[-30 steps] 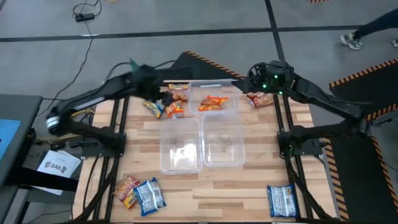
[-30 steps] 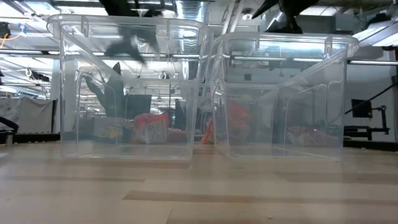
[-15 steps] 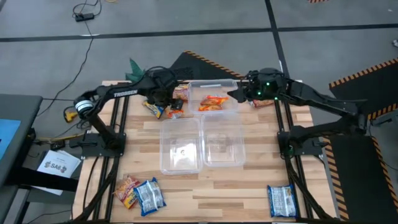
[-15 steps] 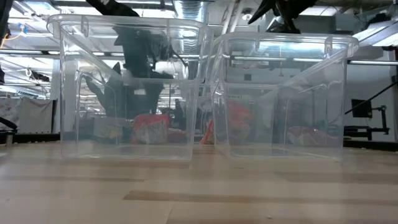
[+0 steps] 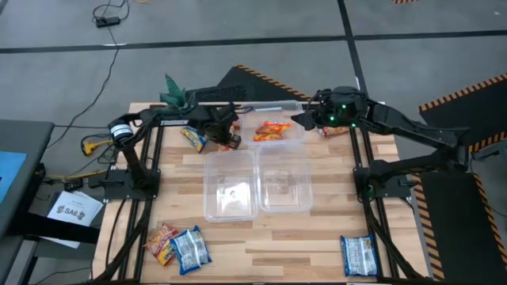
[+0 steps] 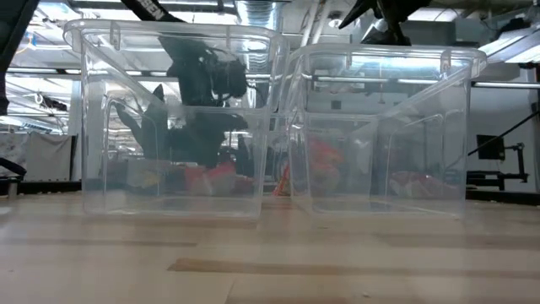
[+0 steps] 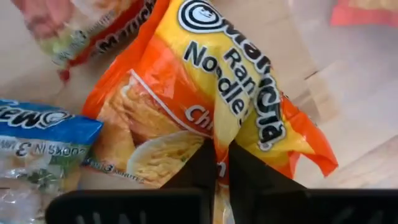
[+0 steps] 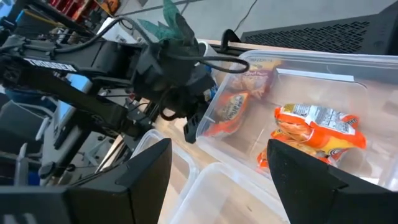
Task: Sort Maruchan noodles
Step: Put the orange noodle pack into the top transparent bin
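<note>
My left gripper (image 5: 227,136) is down at the far left of the table, just left of the far clear tub (image 5: 295,107), and is shut on an orange-and-yellow Maruchan packet (image 7: 186,106). A red packet (image 7: 81,28) and a blue-and-white packet (image 7: 37,146) lie right beside it on the wood. Another orange packet (image 5: 272,131) lies in the far tub. My right gripper (image 5: 302,121) hangs open and empty over that tub's right end; its wrist view shows its wide gap (image 8: 221,149). My left gripper pinches a raised fold of the orange-and-yellow packet's wrapper (image 7: 222,140) between its two fingertips (image 7: 202,163), near the packet's lower printed part. The fingers come from above, slanting down. The packet spreads away from the fingers over the wood; whether it is lifted clear, I cannot tell.
Two clear tubs (image 5: 230,186) (image 5: 286,182) stand side by side mid-table. A red packet (image 5: 325,128) lies under my right arm. An orange-red packet (image 5: 162,240) and a blue one (image 5: 191,249) lie near left; another blue one (image 5: 358,255) near right. A green plant (image 5: 173,89) stands far left.
My left gripper has come almost straight down from above the far-left corner onto the packets beside the far tub. My right gripper has shifted a little toward the left and near side, over the far tub's right end, then held still.
</note>
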You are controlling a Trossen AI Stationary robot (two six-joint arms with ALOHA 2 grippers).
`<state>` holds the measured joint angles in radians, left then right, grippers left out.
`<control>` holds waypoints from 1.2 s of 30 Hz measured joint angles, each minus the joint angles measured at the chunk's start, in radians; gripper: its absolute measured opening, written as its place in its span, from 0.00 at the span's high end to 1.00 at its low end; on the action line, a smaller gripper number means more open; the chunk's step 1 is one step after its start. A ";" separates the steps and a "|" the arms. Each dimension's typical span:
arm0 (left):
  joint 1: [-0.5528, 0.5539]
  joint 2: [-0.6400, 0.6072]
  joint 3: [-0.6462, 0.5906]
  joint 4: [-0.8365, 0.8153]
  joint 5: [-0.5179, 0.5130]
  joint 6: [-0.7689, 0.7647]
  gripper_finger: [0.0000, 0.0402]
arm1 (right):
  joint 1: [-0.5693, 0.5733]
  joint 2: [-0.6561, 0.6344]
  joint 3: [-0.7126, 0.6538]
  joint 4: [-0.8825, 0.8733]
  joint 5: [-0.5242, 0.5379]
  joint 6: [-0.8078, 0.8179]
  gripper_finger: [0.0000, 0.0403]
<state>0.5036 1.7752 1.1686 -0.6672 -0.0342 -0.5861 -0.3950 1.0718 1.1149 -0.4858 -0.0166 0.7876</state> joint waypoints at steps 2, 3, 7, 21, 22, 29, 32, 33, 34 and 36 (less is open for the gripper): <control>-0.002 -0.042 -0.002 0.000 -0.011 -0.001 1.00 | 0.000 -0.002 0.000 0.002 0.000 0.000 0.29; -0.002 -0.075 -0.006 -0.005 -0.018 0.000 1.00 | 0.000 -0.002 0.000 0.001 0.000 0.000 0.29; 0.003 -0.221 -0.004 0.000 -0.087 0.000 1.00 | -0.001 -0.002 0.000 0.001 0.000 -0.001 0.29; -0.079 -0.365 0.025 0.412 -0.110 0.002 1.00 | 0.000 -0.001 0.000 0.097 0.000 -0.002 0.29; -0.092 -0.341 0.046 0.418 -0.113 0.014 1.00 | 0.000 -0.001 0.000 0.102 0.000 -0.002 0.29; -0.135 -0.111 0.224 0.445 -0.110 0.090 0.99 | -0.006 -0.001 0.000 0.139 -0.002 0.000 0.29; -0.127 -0.022 0.307 0.440 -0.083 0.084 0.95 | -0.016 -0.006 0.000 0.135 -0.004 0.000 0.29; -0.122 0.004 0.335 0.429 -0.064 0.079 0.92 | -0.020 -0.008 0.000 0.137 -0.004 0.000 0.29; -0.118 0.028 0.363 0.423 -0.043 0.076 0.88 | -0.022 -0.011 0.000 0.139 -0.004 0.000 0.29; -0.110 0.063 0.407 0.378 -0.007 0.065 0.80 | -0.032 -0.019 0.000 0.131 -0.004 0.000 0.29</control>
<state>0.3932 1.8379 1.5761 -0.2894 -0.0407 -0.5210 -0.4270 1.0523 1.1152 -0.3546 -0.0208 0.7876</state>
